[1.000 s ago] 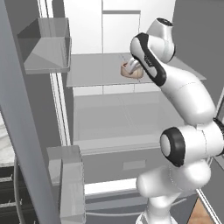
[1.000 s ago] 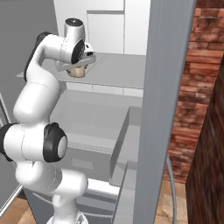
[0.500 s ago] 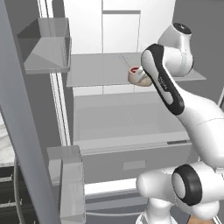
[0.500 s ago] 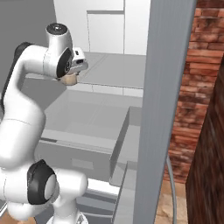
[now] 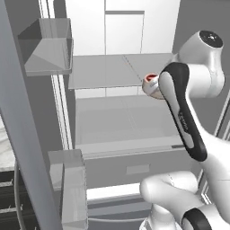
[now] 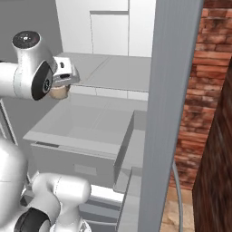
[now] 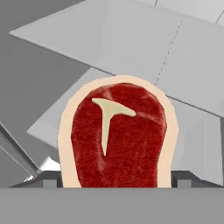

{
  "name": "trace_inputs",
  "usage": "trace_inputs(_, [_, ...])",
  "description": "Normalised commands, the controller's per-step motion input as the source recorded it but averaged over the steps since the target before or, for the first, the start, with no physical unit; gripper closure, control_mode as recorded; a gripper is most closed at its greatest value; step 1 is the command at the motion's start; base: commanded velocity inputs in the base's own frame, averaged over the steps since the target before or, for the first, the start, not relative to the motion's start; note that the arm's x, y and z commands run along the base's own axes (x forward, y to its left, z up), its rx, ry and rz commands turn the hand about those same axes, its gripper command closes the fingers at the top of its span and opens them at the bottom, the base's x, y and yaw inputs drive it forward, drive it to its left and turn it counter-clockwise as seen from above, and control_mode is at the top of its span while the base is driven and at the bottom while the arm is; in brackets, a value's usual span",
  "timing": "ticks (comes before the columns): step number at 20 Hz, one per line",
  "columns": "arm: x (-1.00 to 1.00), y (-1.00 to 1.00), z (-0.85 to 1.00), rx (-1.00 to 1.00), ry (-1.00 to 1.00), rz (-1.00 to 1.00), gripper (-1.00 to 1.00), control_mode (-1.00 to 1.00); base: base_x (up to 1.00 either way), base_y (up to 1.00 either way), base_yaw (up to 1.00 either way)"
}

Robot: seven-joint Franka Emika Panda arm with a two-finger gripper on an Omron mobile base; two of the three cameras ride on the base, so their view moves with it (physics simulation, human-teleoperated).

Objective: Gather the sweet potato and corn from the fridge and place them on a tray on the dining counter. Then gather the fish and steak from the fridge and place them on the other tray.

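1. Steak (image 7: 118, 138) is sitting between the end effector's (image 7: 116, 179) jaws, its red face and pale fat rim looming close in the hand view, with a white T-shaped streak of fat across the meat.
2. In the left base view the steak (image 5: 150, 85) is hanging in the air in front of the fridge's (image 5: 108, 54) open interior, just off the front edge of the pale grey shelf (image 5: 108, 69), partly hidden by the white arm (image 5: 184, 112).
3. In the right base view the end effector (image 6: 61, 88) is showing beside the arm's round wrist joint, with a sliver of the steak (image 6: 59, 93) peeking below it; the jaws are standing wide, clamped on the meat.
4. Below the shelf, a wide grey drawer (image 5: 121, 126) is standing shut, its flat top lying bare.
5. A grey fridge door (image 6: 170, 108) is rising tall in the right base view, with bins on its inner side.
6. Beyond that door a red brick wall (image 6: 204, 81) is running down to a tan floor (image 6: 174, 217).
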Motion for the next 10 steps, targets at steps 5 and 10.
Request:
trace_inputs(5, [-1.0, 0.0, 0.14, 0.05, 0.0, -0.27, 1.0, -1.0, 0.0, 0.0, 0.0])
trace_inputs(10, [-1.0, 0.0, 0.0, 0.03, 0.0, -0.25, 1.0, -1.0, 0.0, 0.0, 0.0])
